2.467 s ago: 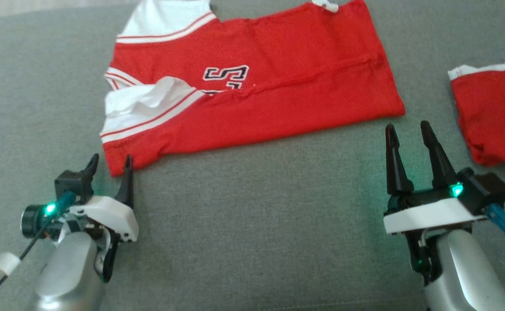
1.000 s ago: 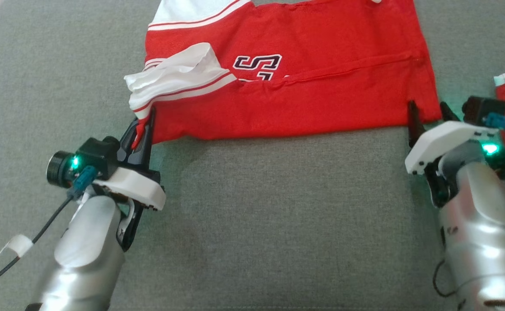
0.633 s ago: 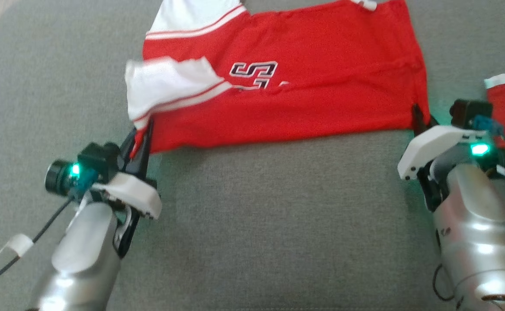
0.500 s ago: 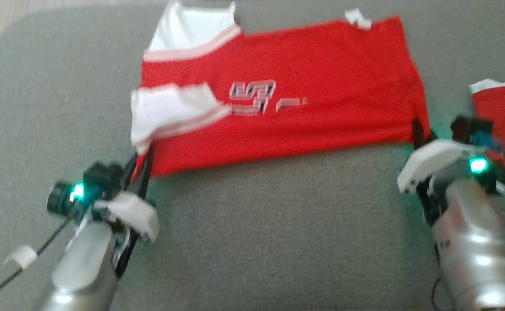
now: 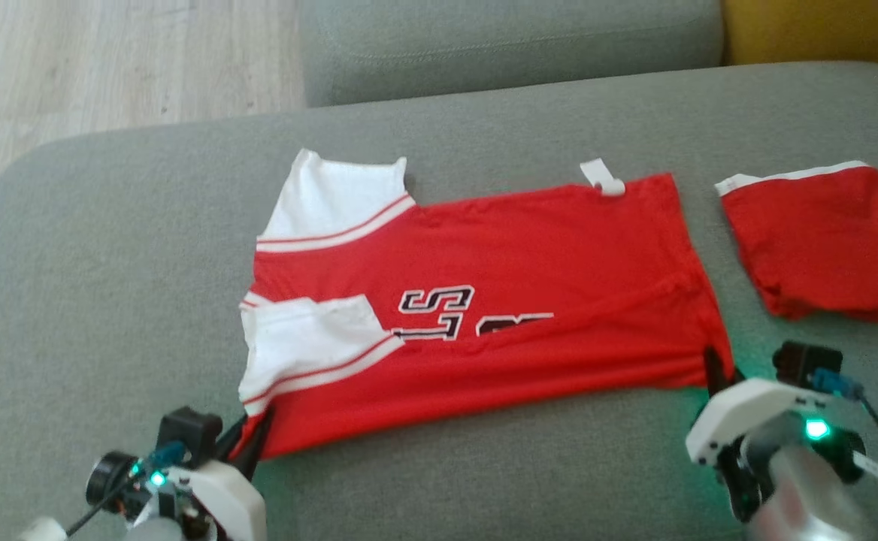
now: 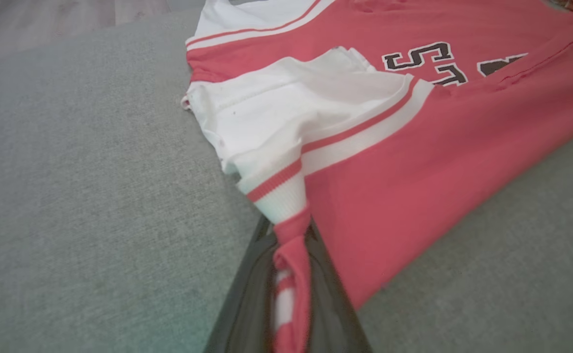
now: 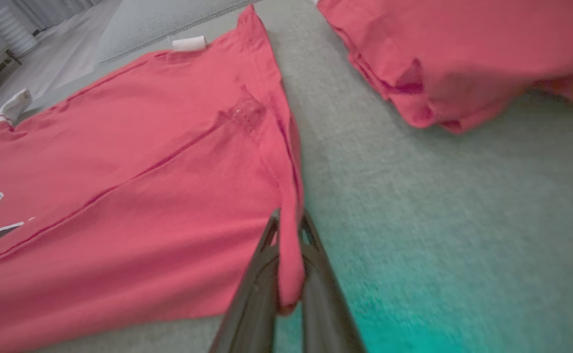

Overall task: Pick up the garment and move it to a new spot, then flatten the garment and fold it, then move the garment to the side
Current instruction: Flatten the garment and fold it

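The garment, a red shirt with white sleeves and dark lettering, lies folded lengthwise across the grey sofa seat. At its near left corner my left gripper is shut on the red and white sleeve cuff; the left wrist view shows the cloth pinched between the dark fingers. My right gripper is shut on the near right hem corner, and the right wrist view shows red fabric squeezed between its fingers.
A second red garment with a white band lies folded at the right, close beyond my right gripper, also in the right wrist view. The sofa backrest runs along the far side, and wooden floor lies beyond the left end.
My right gripper has closed on the hem corner. The head camera has tilted up, bringing the backrest and floor into view. The left gripper has closed on the cuff.
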`<state>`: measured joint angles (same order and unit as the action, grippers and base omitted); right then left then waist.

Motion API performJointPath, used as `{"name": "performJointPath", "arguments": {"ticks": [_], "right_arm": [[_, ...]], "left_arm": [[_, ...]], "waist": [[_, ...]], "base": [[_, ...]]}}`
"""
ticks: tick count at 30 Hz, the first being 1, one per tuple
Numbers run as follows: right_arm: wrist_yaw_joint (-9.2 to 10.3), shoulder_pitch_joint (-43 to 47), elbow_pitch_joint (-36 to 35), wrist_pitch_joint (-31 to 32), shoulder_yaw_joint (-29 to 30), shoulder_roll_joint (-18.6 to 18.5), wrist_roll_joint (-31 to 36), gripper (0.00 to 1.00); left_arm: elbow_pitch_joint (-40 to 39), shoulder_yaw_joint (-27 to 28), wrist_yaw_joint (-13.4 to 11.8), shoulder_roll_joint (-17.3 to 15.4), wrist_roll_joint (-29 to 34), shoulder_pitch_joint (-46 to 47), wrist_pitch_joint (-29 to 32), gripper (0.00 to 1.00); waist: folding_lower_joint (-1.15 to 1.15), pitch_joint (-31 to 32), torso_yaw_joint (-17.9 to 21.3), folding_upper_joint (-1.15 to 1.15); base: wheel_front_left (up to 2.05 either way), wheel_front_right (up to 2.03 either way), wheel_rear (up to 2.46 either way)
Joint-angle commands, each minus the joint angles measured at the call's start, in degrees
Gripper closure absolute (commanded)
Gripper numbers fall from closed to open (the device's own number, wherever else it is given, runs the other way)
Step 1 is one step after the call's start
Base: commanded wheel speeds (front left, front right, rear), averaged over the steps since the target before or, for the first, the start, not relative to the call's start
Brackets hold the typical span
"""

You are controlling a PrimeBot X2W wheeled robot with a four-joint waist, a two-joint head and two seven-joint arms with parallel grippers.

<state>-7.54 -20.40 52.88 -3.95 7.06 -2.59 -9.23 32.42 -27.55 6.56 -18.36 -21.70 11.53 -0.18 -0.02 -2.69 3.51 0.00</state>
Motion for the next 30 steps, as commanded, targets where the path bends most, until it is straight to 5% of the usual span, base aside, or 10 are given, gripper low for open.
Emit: {"name": "performJointPath", "arguments": {"ticks": [1,5,6,7,8,9,10,21,30], "right_arm": [[0.05,0.1,-3.1,0.4,-1.6,-0.3,-0.8,1.0],[0.05,3.4,-8.1,2.4,-1.5,-0.3,-1.5,1.0],[0.05,4.0,-9.5,2.5,-1.4,-0.3,-1.7,0.71],[0.05,4.4,-11.1,2.5,-1.6,-0.3,-1.9,0.0],[0.05,4.7,-12.6,2.5,-1.8,-0.3,-2.4,0.0],[0.05,5.0,-14.3,2.3,-2.2,-0.3,-2.7,0.0],[0.05,5.3,-16.1,1.8,-2.6,-0.3,-2.8,0.0],[0.05,8.1,-33.7,-5.6,-10.7,-0.3,-5.0,0.0],[0.05,5.6,-36.9,-8.2,-13.6,-0.3,-6.2,0.0]], "left_arm": [[-2.4,2.4,-0.4,-2.6,-0.4,1.0,0.4,1.0],[-5.9,2.2,-1.4,-2.9,-0.9,-1.2,2.0,1.0],[-6.6,2.2,-1.7,-2.8,-1.0,-1.4,2.1,1.0],[-7.4,2.3,-2.1,-2.8,-1.0,-1.5,1.9,1.0],[-8.0,2.5,-2.5,-2.7,-0.9,-1.5,1.4,0.88],[-8.6,2.7,-3.0,-2.7,-0.8,-1.4,0.7,0.37],[-9.1,3.0,-3.4,-2.5,-0.8,-1.2,-0.1,0.0],[-16.1,7.7,-5.1,0.7,-1.2,5.9,-13.6,0.0],[-12.4,7.3,-0.9,-4.7,0.2,22.1,-8.4,0.0]], "waist": [[0.02,0.4,0.4,0.0],[0.02,0.6,0.3,0.0],[0.02,0.5,0.2,0.0],[0.02,0.4,0.2,0.0],[0.02,0.3,0.1,0.0],[0.02,0.2,0.0,0.0],[0.02,0.1,0.0,0.0],[0.02,-4.5,1.0,0.0],[0.02,-12.9,4.6,0.0]], "base": [[0.0,0.0,0.0],[0.0,0.0,0.0],[0.0,0.0,0.0],[0.0,0.0,0.0],[0.0,0.0,0.0],[0.0,0.0,0.0],[0.0,0.0,0.0],[0.0,0.0,0.0],[0.0,0.0,0.0]]}}
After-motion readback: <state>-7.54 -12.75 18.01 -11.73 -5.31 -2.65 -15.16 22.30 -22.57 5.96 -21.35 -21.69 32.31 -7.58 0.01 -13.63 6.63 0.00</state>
